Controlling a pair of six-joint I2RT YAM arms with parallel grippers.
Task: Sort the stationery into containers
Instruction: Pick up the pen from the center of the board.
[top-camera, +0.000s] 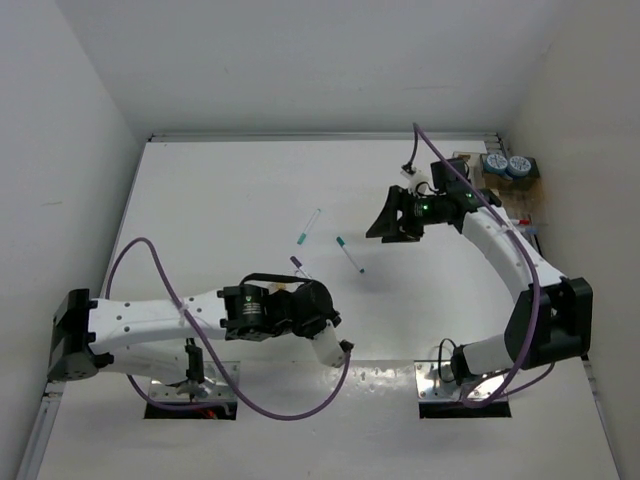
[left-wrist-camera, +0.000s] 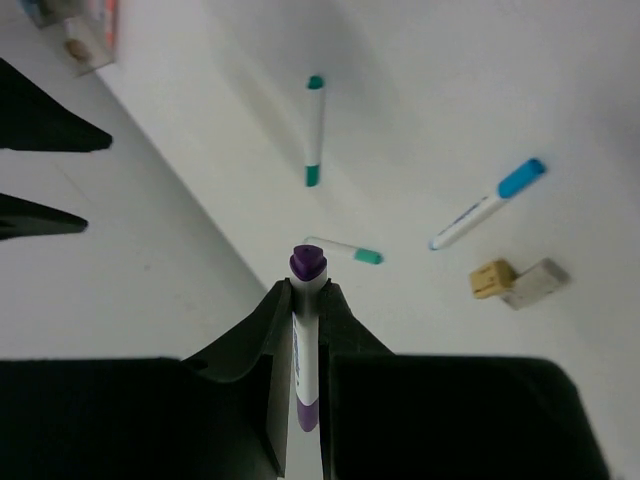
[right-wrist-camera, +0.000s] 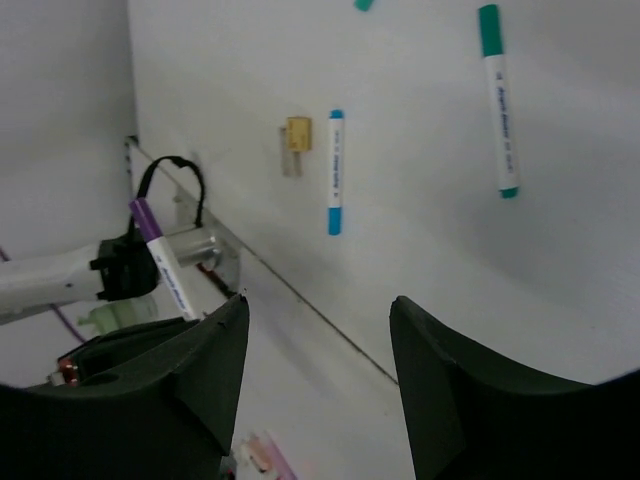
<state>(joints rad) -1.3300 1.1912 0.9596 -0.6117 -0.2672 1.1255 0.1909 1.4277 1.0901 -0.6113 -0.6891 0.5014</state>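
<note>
**A:** What is held, and by which tool?

**B:** The purple pen (left-wrist-camera: 305, 345) is clamped in the left tool (left-wrist-camera: 304, 292), whose jaws are closed narrow on the barrel. The pen is lined up along the fingers, with the cap projecting past the tips. Nothing is held in the right tool (right-wrist-camera: 320, 330). Its jaws are spread, and only bench (right-wrist-camera: 560, 250) is seen between them.

**A:** Where is the pen to be taken?

**B:** To the containers (top-camera: 510, 186), which are set at the far right corner of the bench, well apart from the left tool. The right arm is much the nearer. Its tool is placed between the pen and the containers, with the mouth turned toward the pen. A hand-over is judged more likely than a long reach across.

**A:** How is the pen presented?

**B:** In the right wrist view it is seen raised off the bench and tilted, cap uppermost, to the left of the open jaws. The free cap end is judged the part to be taken.

**A:** What else is lying about?

**B:** A teal pen (top-camera: 308, 228), a blue pen (left-wrist-camera: 487, 205) and two touching blocks (left-wrist-camera: 490, 278), one tan and one white, are found on the bench near the left tool. Two rolls (top-camera: 495, 163) appear to be sitting in the containers. Only the right arm itself is placed in the path.
</note>
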